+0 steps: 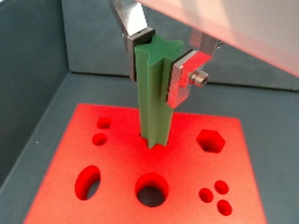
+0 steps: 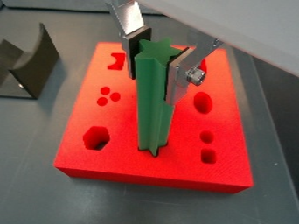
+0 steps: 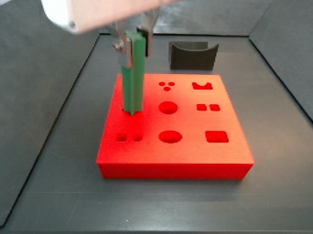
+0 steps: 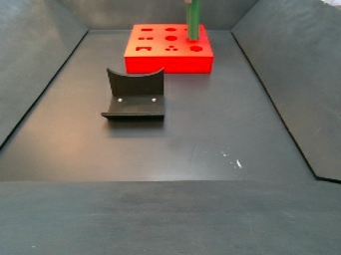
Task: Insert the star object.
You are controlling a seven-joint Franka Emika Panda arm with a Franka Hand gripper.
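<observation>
The star object [image 1: 153, 101] is a long green rod with a star-shaped end, and it stands upright. My gripper [image 1: 158, 63] is shut on its upper end, with the silver fingers [image 1: 177, 77] pressing it from both sides. The rod's lower end meets the top of the red block [image 1: 128, 188] between the other holes. I cannot tell how deep it sits. The rod [image 2: 152, 96], the gripper [image 2: 156, 63] and the block [image 2: 233, 131] also show in a wrist view. In a side view the rod [image 3: 134, 78] stands at the block's [image 3: 184, 154] far left. In a side view the rod [image 4: 194, 15] rises from the block [image 4: 167, 62].
The red block has round, square, hexagonal and other cut-outs in its top. The dark fixture [image 3: 189, 55] stands on the floor apart from the block; it also shows in a side view [image 4: 134, 95] and in a wrist view [image 2: 30, 61]. Grey walls ring the dark floor.
</observation>
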